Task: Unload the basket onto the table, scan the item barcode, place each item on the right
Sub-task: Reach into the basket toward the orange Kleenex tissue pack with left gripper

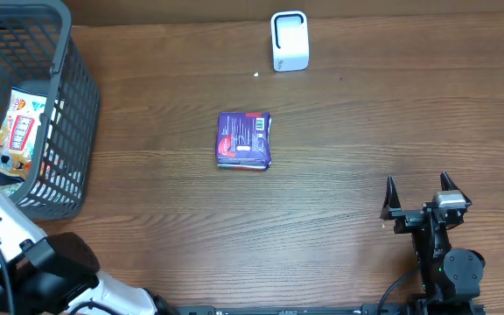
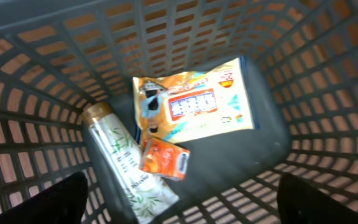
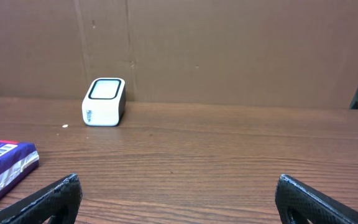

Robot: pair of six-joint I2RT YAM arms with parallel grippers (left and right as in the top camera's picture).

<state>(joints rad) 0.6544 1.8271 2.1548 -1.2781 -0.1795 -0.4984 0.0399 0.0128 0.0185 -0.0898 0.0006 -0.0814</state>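
Lying flat near the middle of the brown wooden surface (image 1: 348, 131), the purple rectangular packet (image 1: 244, 140) shows its barcode label upward, well apart from both arms. Beyond it, at the far edge, stands the small white box-shaped scanner (image 1: 289, 40), a tiny white speck (image 1: 256, 74) just beside it. The right pincer (image 1: 417, 185) sits at the near right, jaws wide, holding nothing. The left pincer (image 2: 185, 202) hangs wide inside the grey plastic mesh basket (image 1: 73, 114), its walls all around, above an orange-and-white snack pouch (image 2: 194, 102), a small orange carton (image 2: 165, 158) and a gold-capped bottle (image 2: 126, 168), gripping none of them.
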